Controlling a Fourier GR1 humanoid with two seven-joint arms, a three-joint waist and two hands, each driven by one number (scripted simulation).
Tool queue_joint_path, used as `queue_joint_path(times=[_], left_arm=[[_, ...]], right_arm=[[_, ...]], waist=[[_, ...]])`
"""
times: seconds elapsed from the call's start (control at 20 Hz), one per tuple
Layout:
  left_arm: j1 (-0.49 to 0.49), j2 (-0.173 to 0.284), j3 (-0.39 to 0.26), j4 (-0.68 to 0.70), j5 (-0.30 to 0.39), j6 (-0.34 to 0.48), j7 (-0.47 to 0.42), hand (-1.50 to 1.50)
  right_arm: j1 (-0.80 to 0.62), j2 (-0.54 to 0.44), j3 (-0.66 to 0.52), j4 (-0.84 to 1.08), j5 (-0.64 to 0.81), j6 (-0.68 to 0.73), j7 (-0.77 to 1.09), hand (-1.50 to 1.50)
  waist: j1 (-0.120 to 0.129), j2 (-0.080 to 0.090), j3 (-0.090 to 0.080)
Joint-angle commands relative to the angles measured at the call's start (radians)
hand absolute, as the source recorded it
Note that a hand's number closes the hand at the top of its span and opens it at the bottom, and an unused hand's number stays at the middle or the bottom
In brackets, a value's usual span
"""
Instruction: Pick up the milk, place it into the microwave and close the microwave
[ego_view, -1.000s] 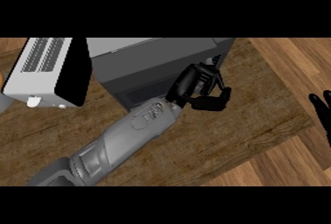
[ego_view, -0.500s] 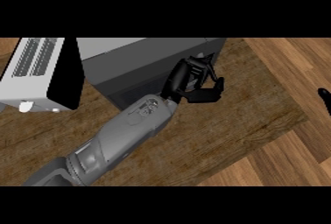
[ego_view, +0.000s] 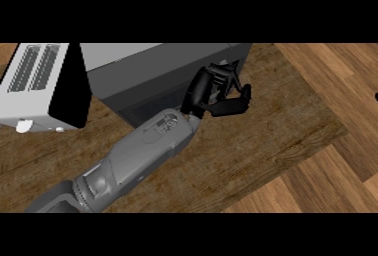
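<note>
Wooden counter: my left hand (ego_view: 214, 92), fingers curled and holding nothing, has slid up-frame along the microwave (ego_view: 148, 75) at top center, milk unseen, presumably inside, door already shut.

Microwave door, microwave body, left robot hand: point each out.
microwave door (ego_view: 33, 82), head view, on its dark front panel.
microwave body (ego_view: 148, 65), head view, on its grey top.
left robot hand (ego_view: 210, 92), head view, on its black palm.

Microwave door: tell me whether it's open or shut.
Shut. The microwave door lies flush against the front of the dark microwave body. The left hand is at the body's right front corner.
</note>
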Motion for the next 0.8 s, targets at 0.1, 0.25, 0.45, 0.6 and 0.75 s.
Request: queue_joint_path(times=[0.1,0.25,0.45,0.6,0.75], left_arm=[[-0.098,-0.047,-0.025,0.045,-0.008,0.005,0.005,1.5],[-0.089,-0.047,-0.03,0.049,0.003,0.013,0.001,1.5],[-0.093,-0.047,-0.028,0.045,0.017,0.027,-0.008,1.5],[-0.09,-0.047,-0.039,0.046,0.024,0.037,-0.007,1.5],[-0.097,-0.047,-0.043,0.042,0.025,0.049,-0.018,1.5]], right_arm=[[-0.027,-0.023,-0.016,0.016,-0.035,0.007,0.022,-1.5],[-0.04,-0.035,-0.03,0.011,-0.056,0.011,0.026,-1.5],[-0.048,-0.042,-0.03,0.017,-0.075,0.014,0.039,-1.5],[-0.061,-0.056,-0.046,0.017,-0.09,0.016,0.044,-1.5],[-0.071,-0.06,-0.039,0.022,-0.105,0.022,0.055,-1.5]], waist=[[-0.019,0.015,0.007],[-0.028,0.015,0.007],[-0.026,0.017,0.006],[-0.034,0.014,0.007],[-0.034,0.019,0.007]])
